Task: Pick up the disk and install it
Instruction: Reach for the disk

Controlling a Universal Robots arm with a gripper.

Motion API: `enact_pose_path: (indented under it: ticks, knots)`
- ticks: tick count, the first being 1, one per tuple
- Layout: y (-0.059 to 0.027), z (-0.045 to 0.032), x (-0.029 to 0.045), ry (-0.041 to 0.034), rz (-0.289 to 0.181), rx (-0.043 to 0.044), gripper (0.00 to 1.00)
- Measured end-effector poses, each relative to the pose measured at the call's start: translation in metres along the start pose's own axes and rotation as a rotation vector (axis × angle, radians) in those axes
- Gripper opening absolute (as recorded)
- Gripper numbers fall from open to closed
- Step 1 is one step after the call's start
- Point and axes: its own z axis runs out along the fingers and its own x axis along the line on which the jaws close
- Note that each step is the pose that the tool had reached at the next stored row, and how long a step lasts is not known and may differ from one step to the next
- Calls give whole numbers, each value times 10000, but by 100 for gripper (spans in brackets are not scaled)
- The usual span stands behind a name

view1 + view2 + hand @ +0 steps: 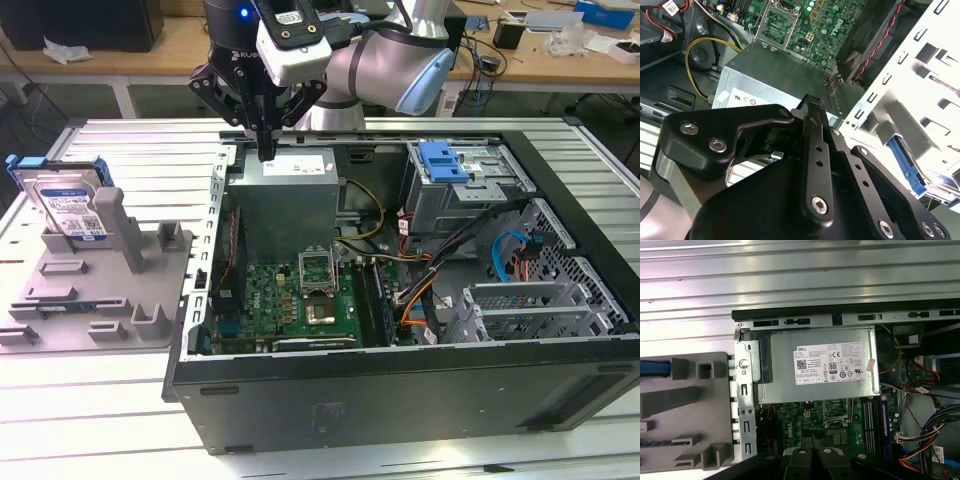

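Disk (70,205) stands in grey fixture (110,305) beside open computer case (400,395)

Arm (395,65): silver-grey round tube segs w/ light-blue joint cap, white boxy camera housing (290,45) at the wrist, small blue LED (243,12) on the black wrist body. Gripper (266,150): matte black, angular link arms. In the second wrist view the links carry silver hex-socket screws (820,202), and the finger bar (815,150) has a row of small holes and a knurled tip.
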Motion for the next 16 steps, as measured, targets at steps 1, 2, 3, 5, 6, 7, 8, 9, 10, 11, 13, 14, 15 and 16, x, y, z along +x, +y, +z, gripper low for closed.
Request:
enact_pose_path:
  ticks: [1,2,3,5,6,7,8,9,10,11,13,14,15,16]
  knots:
    - [2,0,15,0,1,3,11]
    - [5,1,29,1,1,7,11]
    - [13,3,59,-2,6,11,11]
    - [29,4,110,-3,7,18,11]
    - [45,4,160,-2,10,25,11]
    - [63,5,215,-3,10,27,11]
    - [73,6,245,-3,9,29,11]
    - [86,6,284,-4,10,31,11]
    - [97,6,317,-3,11,33,11]
    - [107,6,348,-3,10,35,11]
    - [130,7,421,-3,11,43,11]
    - [140,9,461,-5,11,43,11]
    - [147,10,492,-5,11,43,11]
    - [157,10,541,-5,13,46,11]
